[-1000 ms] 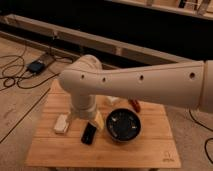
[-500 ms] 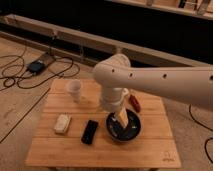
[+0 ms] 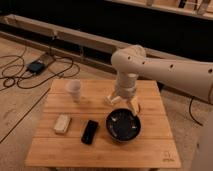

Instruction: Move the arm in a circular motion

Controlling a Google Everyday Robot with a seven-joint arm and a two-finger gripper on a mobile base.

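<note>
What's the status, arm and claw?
Claw open, empty, hanging just above the black bowl. Arm reaching in from right over the table. White cup off to the side.

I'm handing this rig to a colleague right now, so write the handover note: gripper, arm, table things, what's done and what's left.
Gripper: open, empty, hanging over the table just behind the dark bowl, touching nothing.
Arm: reaches in from the right, elbow above the table's back edge.
On the table: white cup back left, tan block and black phone-like slab front left, bowl centre.
Done: in the last second the arm has swept from the left side toward the right.
Left: finishing the circle; how much remains cannot be told.
</note>
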